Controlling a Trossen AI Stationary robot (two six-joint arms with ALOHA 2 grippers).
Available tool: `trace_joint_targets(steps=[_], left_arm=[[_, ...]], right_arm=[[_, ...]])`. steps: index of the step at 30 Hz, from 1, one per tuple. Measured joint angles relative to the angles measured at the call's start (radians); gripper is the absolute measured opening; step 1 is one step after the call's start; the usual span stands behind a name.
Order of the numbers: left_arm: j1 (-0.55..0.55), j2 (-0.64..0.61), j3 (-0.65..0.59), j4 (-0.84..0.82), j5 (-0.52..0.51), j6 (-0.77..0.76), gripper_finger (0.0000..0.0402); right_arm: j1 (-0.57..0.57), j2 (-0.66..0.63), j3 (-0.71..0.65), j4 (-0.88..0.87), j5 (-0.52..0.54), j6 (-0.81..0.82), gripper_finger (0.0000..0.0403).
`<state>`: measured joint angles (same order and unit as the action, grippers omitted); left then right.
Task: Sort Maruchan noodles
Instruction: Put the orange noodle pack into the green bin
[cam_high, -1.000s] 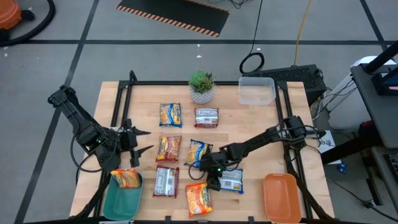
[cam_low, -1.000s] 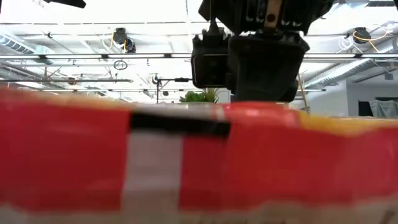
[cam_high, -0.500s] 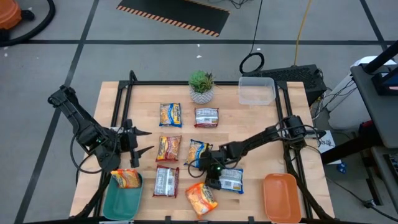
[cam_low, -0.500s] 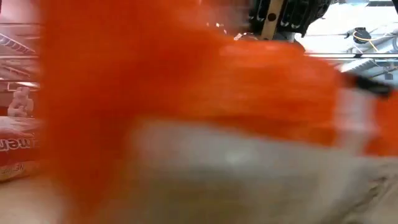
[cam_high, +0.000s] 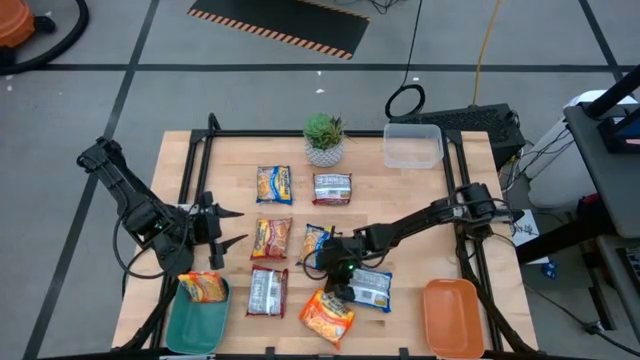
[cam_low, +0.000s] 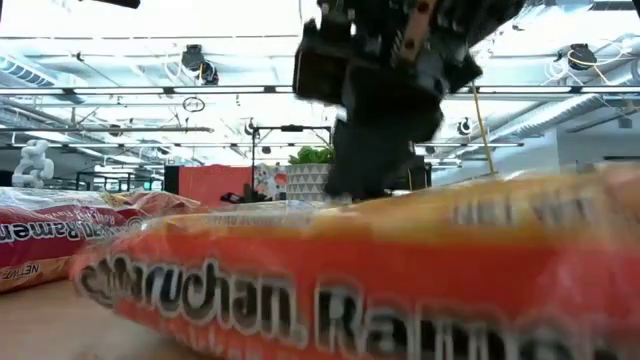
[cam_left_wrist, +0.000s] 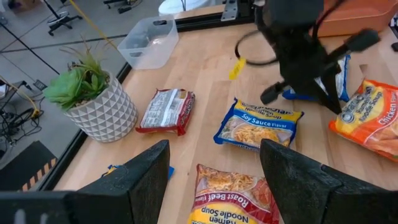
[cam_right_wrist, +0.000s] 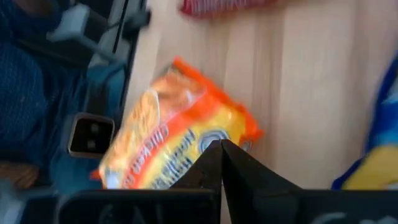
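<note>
Several Maruchan noodles packets lie flat on the wooden table. An orange packet near the front edge is just below my right gripper, which is shut and empty; the same packet fills the low view, tilted. A blue-white packet lies right beside it, and a blue-and-yellow one just beyond. My left gripper hangs open at the table's left side, touching nothing. Another orange packet rests in the teal tray. My right gripper is just above the orange packet's far edge, with nothing between its two shut fingers. The fingers slant down from the table's right and far side. The packet lies on the table top.
An orange tray sits at the front right, a clear tub at the back right, and a potted plant at the back middle. Dark red packets, a yellow-and-blue one and a red one lie around the table's middle.
My right gripper has shut above the orange packet's far end, rolled and gone up a little. The packet has turned about on the table.
</note>
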<state>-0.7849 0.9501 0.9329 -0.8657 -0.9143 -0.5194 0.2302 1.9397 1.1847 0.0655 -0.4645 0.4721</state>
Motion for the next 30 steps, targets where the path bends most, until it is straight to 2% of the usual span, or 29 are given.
trace_joint_targets(steps=[6, 8, 17, 23, 30], left_arm=[[0.000, 0.000, 0.000, 0.003, 0.000, -0.001, 0.0255], [0.000, 0.000, 0.000, 0.003, 0.000, -0.010, 0.0255], [0.000, 0.000, 0.000, 0.004, -0.001, -0.095, 0.0255], [0.000, 0.000, 0.000, 0.004, -0.001, -0.118, 0.0255], [0.000, 0.000, 0.000, 0.004, -0.001, -0.112, 0.0255]], right_arm=[[0.000, -0.095, 0.000, -0.011, 0.153, -0.023, 0.0000], [0.000, -0.121, 0.000, -0.024, 0.174, -0.019, 0.0000], [0.049, -0.139, 0.001, -0.115, 0.146, 0.140, 0.0010], [0.069, -0.138, 0.001, -0.175, 0.148, 0.182, 0.0059], [0.065, -0.049, 0.001, -0.122, 0.146, 0.187, 0.0145]])
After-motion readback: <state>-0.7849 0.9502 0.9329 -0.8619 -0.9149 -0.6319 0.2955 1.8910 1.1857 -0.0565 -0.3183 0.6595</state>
